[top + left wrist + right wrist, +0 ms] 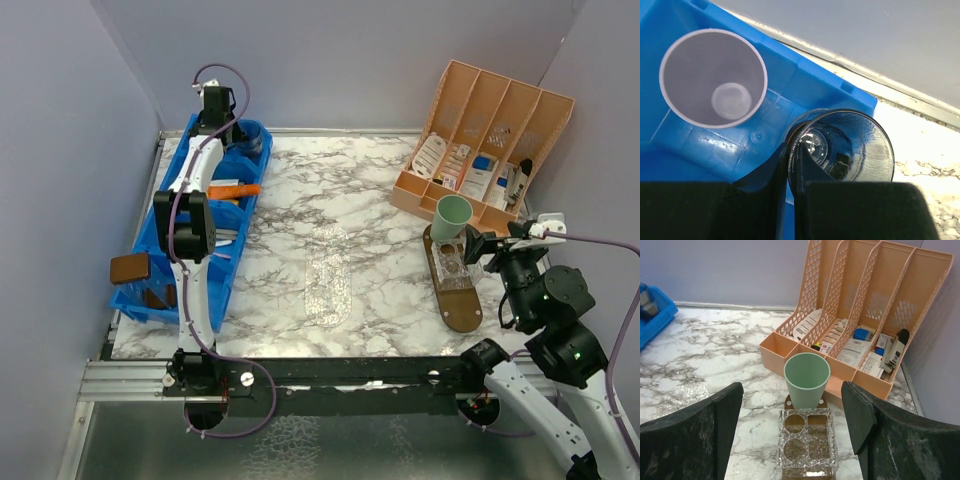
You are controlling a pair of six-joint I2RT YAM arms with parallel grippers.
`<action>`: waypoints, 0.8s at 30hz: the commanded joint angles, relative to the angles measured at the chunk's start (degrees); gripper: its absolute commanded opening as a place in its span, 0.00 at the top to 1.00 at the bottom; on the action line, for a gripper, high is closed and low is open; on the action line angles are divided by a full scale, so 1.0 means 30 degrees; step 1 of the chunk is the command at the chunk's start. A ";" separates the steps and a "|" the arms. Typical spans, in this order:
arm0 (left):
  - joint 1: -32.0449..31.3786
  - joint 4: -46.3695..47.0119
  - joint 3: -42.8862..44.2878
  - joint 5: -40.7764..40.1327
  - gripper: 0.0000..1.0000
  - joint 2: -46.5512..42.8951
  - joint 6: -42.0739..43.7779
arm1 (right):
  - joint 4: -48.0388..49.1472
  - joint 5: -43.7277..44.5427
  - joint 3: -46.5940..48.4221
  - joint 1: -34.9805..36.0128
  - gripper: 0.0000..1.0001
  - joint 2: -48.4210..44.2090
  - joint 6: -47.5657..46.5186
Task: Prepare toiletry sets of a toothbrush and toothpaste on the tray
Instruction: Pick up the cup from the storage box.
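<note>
A smoky dark cup (850, 150) stands in the far corner of the blue bin (805, 75), beside a lilac cup (712, 75), its rim pinched by the left gripper (792, 162). So thin a hold could let it swing or slip when lifted. The left arm stretches far forward; the right gripper (792, 390) hovers agape before the mint green cup (806, 380).

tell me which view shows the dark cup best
Left wrist: the dark cup shows large, its rim pinched by the shut left tool, beside the lilac cup in the blue bin. The top view shows only a dark ring by the left arm; the right wrist, a sliver at its left edge.
</note>
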 commanded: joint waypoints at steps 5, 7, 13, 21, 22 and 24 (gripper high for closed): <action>0.0445 0.0659 0.1715 -0.0441 1.00 -0.3717 0.1081 | -0.0112 0.0129 0.0814 0.0113 0.20 -0.0354 0.0587; 0.0502 0.0628 0.1516 -0.0565 1.00 -0.4519 0.1533 | -0.0140 -0.0003 0.0843 0.0119 0.20 -0.0403 0.0701; 0.0513 0.0671 -0.0834 0.0763 1.00 -0.8127 0.1639 | -0.0284 -0.0374 0.0975 0.0113 0.20 -0.0499 0.0971; 0.0196 0.1940 -0.9805 0.5240 1.00 -1.5823 0.0100 | -0.0133 -0.0934 0.1228 0.0111 0.18 -0.0420 0.1048; -0.0032 0.2161 -1.1239 0.5507 1.00 -1.6942 0.0199 | -0.0172 -0.1078 0.1276 0.0113 0.18 -0.0411 0.0962; -0.0708 0.2431 -1.3785 0.5556 1.00 -1.9020 0.0203 | -0.0313 -0.1253 0.1414 0.0112 0.16 -0.0391 0.0726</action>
